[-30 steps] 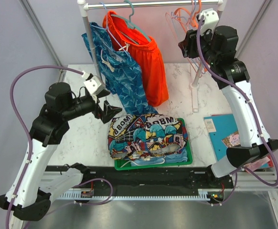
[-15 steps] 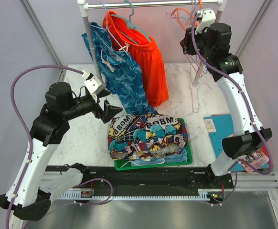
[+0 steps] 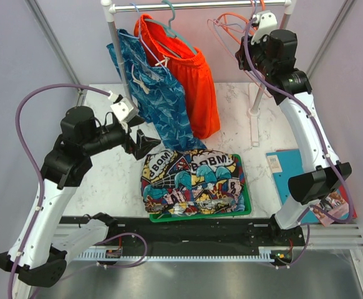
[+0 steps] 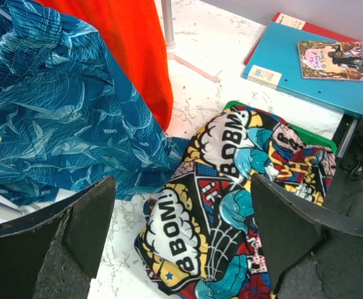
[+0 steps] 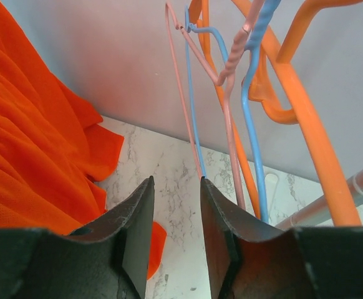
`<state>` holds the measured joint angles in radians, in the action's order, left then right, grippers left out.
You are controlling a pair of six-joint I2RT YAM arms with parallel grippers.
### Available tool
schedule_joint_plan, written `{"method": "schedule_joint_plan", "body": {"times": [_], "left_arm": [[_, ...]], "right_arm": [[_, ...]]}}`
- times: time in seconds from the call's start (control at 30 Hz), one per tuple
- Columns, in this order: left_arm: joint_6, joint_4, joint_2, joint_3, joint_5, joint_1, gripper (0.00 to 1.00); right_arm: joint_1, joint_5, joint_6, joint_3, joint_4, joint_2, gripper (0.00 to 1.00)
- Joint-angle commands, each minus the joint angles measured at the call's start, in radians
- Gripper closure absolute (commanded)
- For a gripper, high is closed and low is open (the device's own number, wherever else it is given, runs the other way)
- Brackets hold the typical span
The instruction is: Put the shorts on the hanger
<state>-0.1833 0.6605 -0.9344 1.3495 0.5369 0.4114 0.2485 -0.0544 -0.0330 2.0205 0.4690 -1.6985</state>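
Shorts [image 3: 193,182] of multicolour comic-book print cloth, with "BOOM" lettering, lie loosely bunched in the flat green plastic tray [image 3: 246,202]. They cover nearly all of it and spill a little over its left rim. I think they lie there because nothing has lifted them yet.

The left gripper [image 4: 181,237] hovers just beyond the tray's left far corner, above the marble table and near the edge of the shorts. Its two dark fingers are spread wide and carry nothing. This wide spread seems sensible to me, since soft, thick folds need much room before a pinch.

The thin pale pink wire hanger [image 5: 229,140] hangs well behind the tray and to its right, high on the metal clothes rail [image 3: 200,5], among bright orange hangers and a blue one. The right gripper [image 5: 175,187] is raised up to it. Its fingers are only a narrow gap apart, and I see nothing clamped between them; the pink wire runs just above the gap. Such a narrow gap suits a thin wire.

My judgement is that the task is at its start: the hanger must first come off the rail, and the neighbouring hangers may tangle with it.
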Motion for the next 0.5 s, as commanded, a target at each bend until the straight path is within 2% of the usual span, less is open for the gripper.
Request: {"method": "schedule_joint_plan", "body": {"times": [0.0,0.1,0.13,0.2,0.23,0.37,0.47], "left_arm": [[0.019,-0.041,0.003,-0.009,0.035,-0.005,0.05],[0.018,-0.041,-0.001,-0.007,0.035,-0.005,0.05],[0.018,-0.041,-0.001,-0.007,0.037,-0.005,0.05],[0.019,-0.041,0.000,-0.006,0.037,-0.005,0.05],[0.019,-0.041,0.000,-0.006,0.038,-0.005,0.05],[0.016,-0.041,0.005,-0.004,0.038,-0.005,0.05],[0.018,-0.038,0.006,0.003,0.043,-0.005,0.05]], "right_arm": [[-0.002,-0.025,0.004,0.030,-0.040,-0.006,0.60],[-0.003,-0.041,0.015,0.029,-0.038,0.000,0.67],[-0.002,-0.036,0.021,0.030,-0.038,0.002,0.66],[-0.003,-0.038,0.022,0.033,-0.036,0.019,0.56],[-0.003,-0.036,0.025,0.034,-0.036,0.026,0.54],[-0.002,-0.012,0.027,0.052,0.005,0.063,0.56],[-0.002,0.021,0.012,0.047,0.033,0.095,0.50]]}}
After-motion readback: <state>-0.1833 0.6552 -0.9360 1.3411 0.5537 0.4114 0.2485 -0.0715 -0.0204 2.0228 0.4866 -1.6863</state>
